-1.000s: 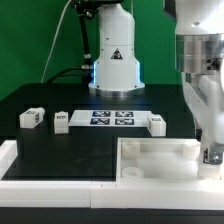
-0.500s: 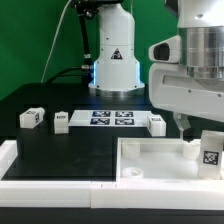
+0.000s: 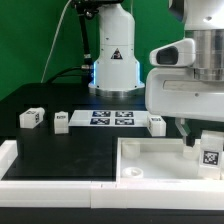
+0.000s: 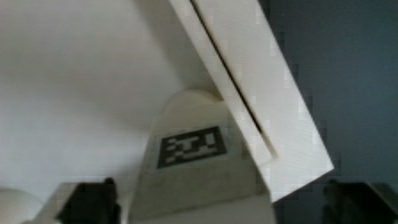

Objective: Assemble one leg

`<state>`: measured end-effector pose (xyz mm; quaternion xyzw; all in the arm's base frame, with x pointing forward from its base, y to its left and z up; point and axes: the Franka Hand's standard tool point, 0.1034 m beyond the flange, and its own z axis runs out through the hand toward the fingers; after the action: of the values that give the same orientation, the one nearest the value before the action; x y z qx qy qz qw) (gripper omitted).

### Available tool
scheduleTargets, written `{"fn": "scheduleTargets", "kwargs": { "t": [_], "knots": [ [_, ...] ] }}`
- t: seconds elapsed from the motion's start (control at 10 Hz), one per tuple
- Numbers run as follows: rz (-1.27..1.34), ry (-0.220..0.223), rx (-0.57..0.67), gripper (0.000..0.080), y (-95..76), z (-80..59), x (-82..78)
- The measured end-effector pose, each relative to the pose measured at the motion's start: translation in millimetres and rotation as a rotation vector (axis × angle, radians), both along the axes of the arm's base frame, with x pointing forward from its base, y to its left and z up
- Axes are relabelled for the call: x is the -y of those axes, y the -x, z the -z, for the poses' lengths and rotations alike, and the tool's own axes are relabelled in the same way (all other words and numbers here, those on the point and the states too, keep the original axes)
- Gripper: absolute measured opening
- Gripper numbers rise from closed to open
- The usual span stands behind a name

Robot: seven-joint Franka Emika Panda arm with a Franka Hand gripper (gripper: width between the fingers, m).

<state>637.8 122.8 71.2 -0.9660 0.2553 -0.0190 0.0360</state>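
Black bench (image 3: 90,150); my end effector (image 4: 214,205) is open around the small white tagged plastic leg (image 3: 209,150); I'd grip it and screw it further into the large white square panel's (image 3: 150,160) corner socket.

A large white square panel (image 3: 160,160) with a raised rim is lying at the near right of the black table (image 3: 70,145). The marker board (image 3: 112,118) is sitting flat farther back, near the middle. A white rail (image 3: 40,165), possibly a fence, is running along the near left edge. A green backdrop (image 3: 30,40) is hanging behind.

matt white plastic leg (image 3: 209,153) and panel (image 3: 160,160); table (image 3: 60,150) matt black.
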Motion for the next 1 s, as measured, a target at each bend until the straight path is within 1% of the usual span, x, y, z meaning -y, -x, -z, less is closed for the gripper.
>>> {"fn": "scheduleTargets", "kwargs": {
  "t": [0.1,0.2,0.3,0.4,0.5,0.6,0.7,0.9,1.0],
  "knots": [
    [0.000,0.001,-0.001,0.0398,0.2,0.4,0.4],
    [-0.009,0.007,-0.001,0.0398,0.1,0.6,2.4],
    [-0.015,0.011,-0.001,0.0316,0.2,0.6,2.5],
    [-0.011,0.012,-0.001,0.0316,0.2,0.6,2.4],
    [0.019,0.023,-0.004,0.0316,0.3,0.6,5.4],
    [0.037,0.025,-0.004,0.0316,0.4,0.5,7.8],
    [0.111,0.024,-0.006,0.0316,1.5,0.7,11.9],
    [0.343,0.038,-0.017,0.0318,4.3,0.5,29.2],
    [0.402,0.045,-0.017,0.0318,5.1,0.6,35.2]
  ]
}}
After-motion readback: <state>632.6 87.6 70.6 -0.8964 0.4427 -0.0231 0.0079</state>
